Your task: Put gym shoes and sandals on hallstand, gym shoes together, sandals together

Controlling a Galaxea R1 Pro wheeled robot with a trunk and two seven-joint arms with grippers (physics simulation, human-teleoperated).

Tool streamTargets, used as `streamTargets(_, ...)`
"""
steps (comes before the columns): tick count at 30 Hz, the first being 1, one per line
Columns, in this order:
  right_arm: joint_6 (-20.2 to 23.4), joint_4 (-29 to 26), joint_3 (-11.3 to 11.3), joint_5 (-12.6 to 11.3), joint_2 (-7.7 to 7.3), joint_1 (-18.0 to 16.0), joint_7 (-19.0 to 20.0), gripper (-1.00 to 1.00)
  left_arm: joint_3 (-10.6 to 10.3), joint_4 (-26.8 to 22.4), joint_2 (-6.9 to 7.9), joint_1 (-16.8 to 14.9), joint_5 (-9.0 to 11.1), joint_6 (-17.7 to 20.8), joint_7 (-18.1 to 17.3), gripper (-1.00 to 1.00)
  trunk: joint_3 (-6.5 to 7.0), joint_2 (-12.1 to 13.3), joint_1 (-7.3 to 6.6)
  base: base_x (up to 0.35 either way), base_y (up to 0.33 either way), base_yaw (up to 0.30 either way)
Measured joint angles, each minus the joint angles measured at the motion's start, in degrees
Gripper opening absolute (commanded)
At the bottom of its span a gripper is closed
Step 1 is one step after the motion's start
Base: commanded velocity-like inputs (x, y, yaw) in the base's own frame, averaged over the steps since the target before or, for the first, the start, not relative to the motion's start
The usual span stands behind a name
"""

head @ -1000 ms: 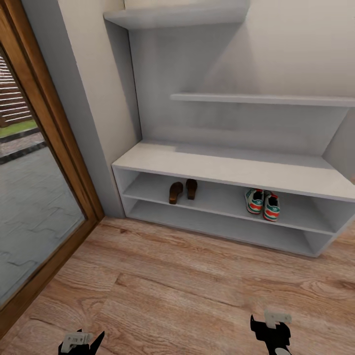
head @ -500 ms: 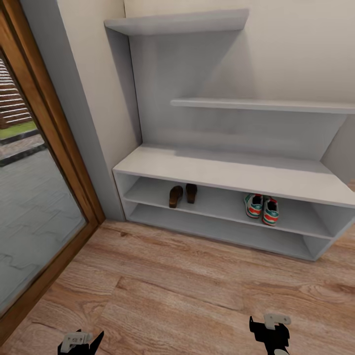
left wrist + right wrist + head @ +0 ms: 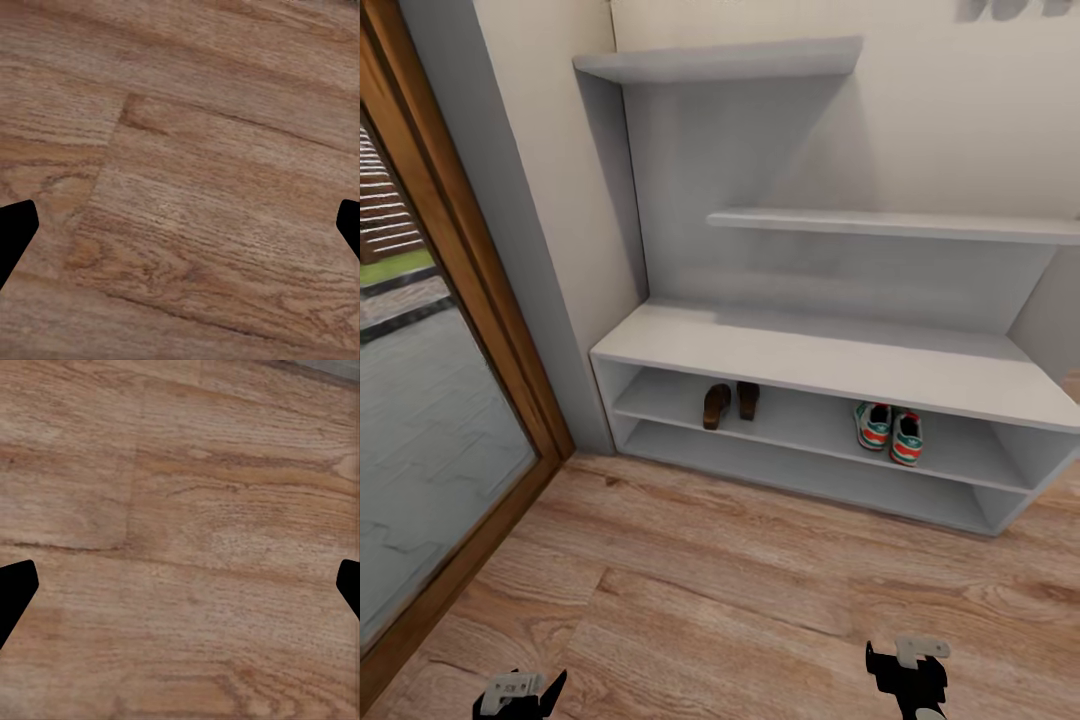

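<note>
The pale grey hallstand (image 3: 815,362) stands against the wall in the head view. On its upper open shelf row, the two brown sandals (image 3: 730,403) lie side by side at the left. The two cream gym shoes (image 3: 890,431) with teal stripes sit side by side at the right. My left gripper (image 3: 520,692) and right gripper (image 3: 905,672) hang low over the wood-plank corridor floor (image 3: 740,590), well short of the rack. In both wrist views the dark fingertips (image 3: 15,232) (image 3: 15,589) stand wide apart over bare planks, holding nothing.
A glass door in a wooden frame (image 3: 490,300) runs along the left side. Two stepped wall shelves (image 3: 880,222) sit above the bench top. The rack's bottom shelf row (image 3: 800,478) holds nothing.
The whole picture has slid down a little and the rack looks slightly smaller, so the camera has moved. Shoes, sandals and both grippers keep their places.
</note>
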Motion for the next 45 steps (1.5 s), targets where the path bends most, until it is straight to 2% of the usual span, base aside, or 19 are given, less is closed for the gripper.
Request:
streamTargets(14,0.1,0.0,-0.1,-0.2,-0.03,0.0,-0.1,1.00,0.0,0.0,0.07,0.0,0.0,0.0,0.2,1.00,2.58,5.6,-3.08,0.000,0.000,-0.024)
streamTargets(30,0.1,0.0,-0.1,-0.2,-0.06,0.1,-0.2,1.00,0.2,0.0,0.24,0.0,0.1,0.0,0.3,1.00,6.19,12.0,-6.59,0.000,0.000,-0.238)
streamTargets(32,0.1,-0.1,-0.2,-0.3,-0.06,0.1,-0.3,1.00,0.5,0.0,0.26,0.0,0.1,0.0,0.3,1.00,6.63,12.8,-7.03,0.000,0.000,-0.274)
streamTargets(34,0.1,-0.1,-0.2,-0.3,-0.06,0.2,-0.3,1.00,1.9,0.0,0.30,0.0,0.1,0.0,0.3,1.00,7.07,13.6,-7.47,0.000,0.000,-0.275)
streamTargets(38,0.1,-0.1,-0.2,-0.3,-0.06,0.2,-0.4,1.00,3.2,0.0,0.35,0.0,0.0,0.0,0.3,1.00,7.95,15.2,-8.35,0.000,0.000,-0.275)
streamTargets(45,0.1,0.0,-0.2,-0.2,-0.08,0.3,-0.4,1.00,4.5,0.0,0.50,0.0,0.0,0.0,0.3,1.00,9.49,18.1,-9.89,0.000,0.000,-0.276)
